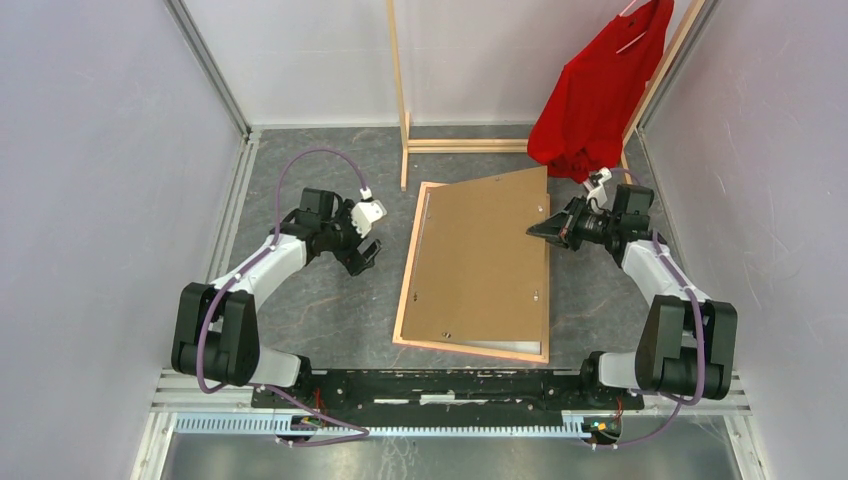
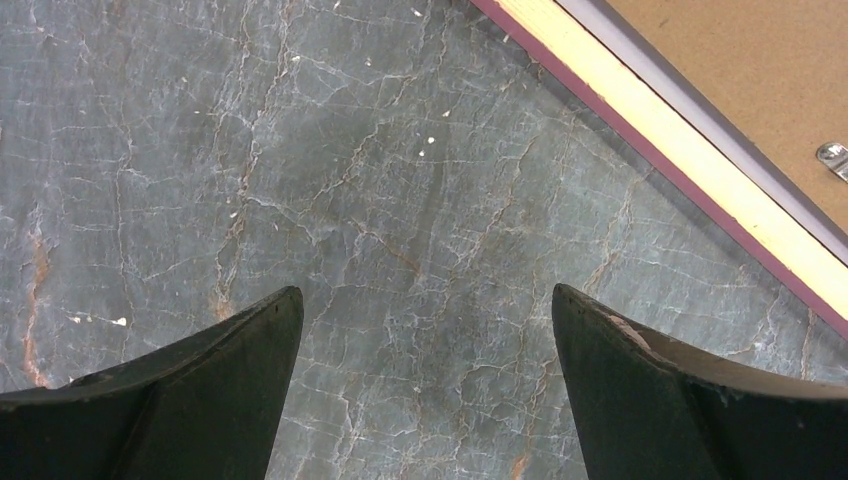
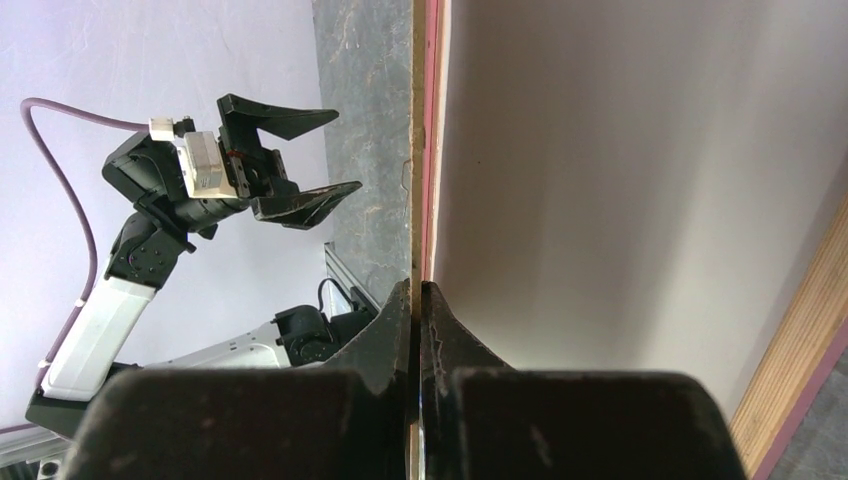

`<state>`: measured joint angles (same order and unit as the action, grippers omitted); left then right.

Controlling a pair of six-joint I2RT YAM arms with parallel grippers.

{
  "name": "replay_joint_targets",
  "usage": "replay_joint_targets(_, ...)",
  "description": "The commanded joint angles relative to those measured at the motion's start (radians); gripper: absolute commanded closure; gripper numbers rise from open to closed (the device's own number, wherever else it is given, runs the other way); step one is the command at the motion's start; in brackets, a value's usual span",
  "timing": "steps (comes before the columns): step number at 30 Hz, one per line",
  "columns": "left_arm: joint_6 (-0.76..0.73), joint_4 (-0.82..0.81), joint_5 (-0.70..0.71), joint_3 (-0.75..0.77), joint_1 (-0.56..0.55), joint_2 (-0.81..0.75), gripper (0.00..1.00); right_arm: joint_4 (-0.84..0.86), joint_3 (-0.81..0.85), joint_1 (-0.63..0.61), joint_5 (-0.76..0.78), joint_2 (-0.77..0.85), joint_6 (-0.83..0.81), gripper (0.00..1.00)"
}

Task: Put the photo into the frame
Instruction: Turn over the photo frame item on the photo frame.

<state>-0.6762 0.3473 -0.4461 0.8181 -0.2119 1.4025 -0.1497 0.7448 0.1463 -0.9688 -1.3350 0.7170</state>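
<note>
The frame (image 1: 408, 270) lies face down on the grey table, its light wood edge and pink rim showing in the left wrist view (image 2: 680, 140). Its brown backing board (image 1: 480, 260) is lifted along the right side. My right gripper (image 1: 535, 230) is shut on the board's right edge, and the right wrist view shows the pads (image 3: 440, 320) pinching the thin board (image 3: 418, 150). My left gripper (image 1: 362, 255) is open and empty over bare table left of the frame (image 2: 425, 295). The photo's picture side is not visible; a pale surface (image 3: 620, 180) shows under the board.
A bare-wood clothes rack (image 1: 403, 100) stands behind the frame, with a red garment (image 1: 600, 90) hanging at the back right, close to my right arm. Pale walls close in both sides. A metal rail (image 1: 450, 385) runs along the near edge.
</note>
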Motion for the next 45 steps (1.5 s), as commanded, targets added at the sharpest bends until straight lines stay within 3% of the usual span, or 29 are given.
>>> replay_joint_targets(1, -0.045, 0.011, -0.004, 0.003, -0.006, 0.004, 0.00, 0.101, 0.051, 0.003, -0.051, -0.012, 0.010, 1.00)
replay_joint_targets(10, -0.048, 0.024, 0.001, 0.010, -0.013, 0.000, 0.00, 0.093, 0.040, 0.003, -0.067, -0.027, -0.019, 1.00)
replay_joint_targets(17, -0.035, 0.024, 0.008, 0.013, -0.042, 0.006, 0.01, -0.067, 0.098, 0.002, -0.044, -0.048, -0.155, 1.00)
replay_joint_targets(24, -0.025, 0.020, 0.019, 0.018, -0.071, 0.016, 0.01, -0.080, 0.109, 0.004, -0.042, -0.062, -0.175, 1.00)
replay_joint_targets(28, -0.020, 0.013, 0.019, 0.016, -0.079, 0.025, 0.02, -0.042, 0.101, 0.004, -0.039, -0.076, -0.151, 1.00)
replay_joint_targets(32, -0.017, 0.007, 0.021, 0.006, -0.093, 0.032, 0.02, 0.105, 0.048, 0.004, -0.053, -0.077, -0.039, 1.00)
replay_joint_targets(45, -0.014, -0.012, 0.042, -0.005, -0.114, 0.052, 0.02, 0.114, 0.062, 0.004, -0.039, -0.123, -0.039, 1.00)
